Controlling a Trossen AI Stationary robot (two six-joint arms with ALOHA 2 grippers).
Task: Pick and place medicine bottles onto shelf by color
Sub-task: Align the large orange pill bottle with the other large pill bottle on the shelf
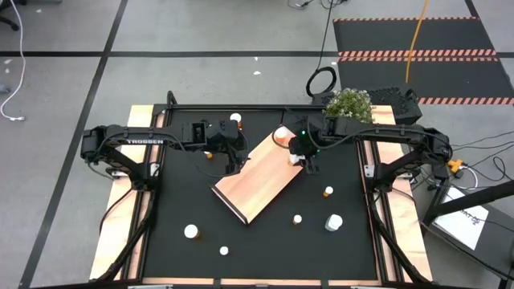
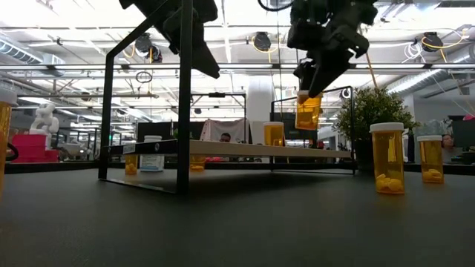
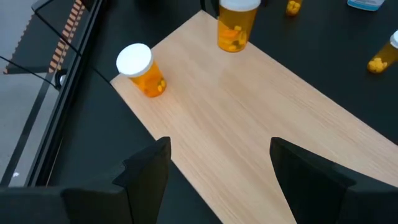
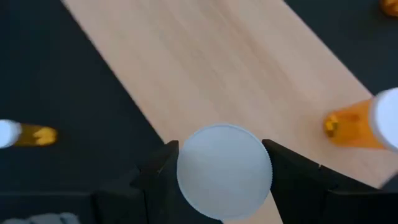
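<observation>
Right gripper (image 4: 217, 163) clamped on a white-capped amber bottle (image 2: 307, 111), held in the air above the light-wood shelf (image 1: 261, 177) near its right long edge. Left gripper (image 3: 217, 165) over the shelf's left edge — jaws wide, empty. 1 amber bottle (image 3: 142, 70) upright on the shelf.

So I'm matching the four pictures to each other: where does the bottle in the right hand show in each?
High view: white cap at the right hand's fingertips, at the board's right edge.
Low view: orange bottle hanging upper centre-right, above the board.
Left wrist view: top centre, at the board's far end.
Right wrist view: white cap between the fingers.
Shared landmark: the wooden board.
</observation>
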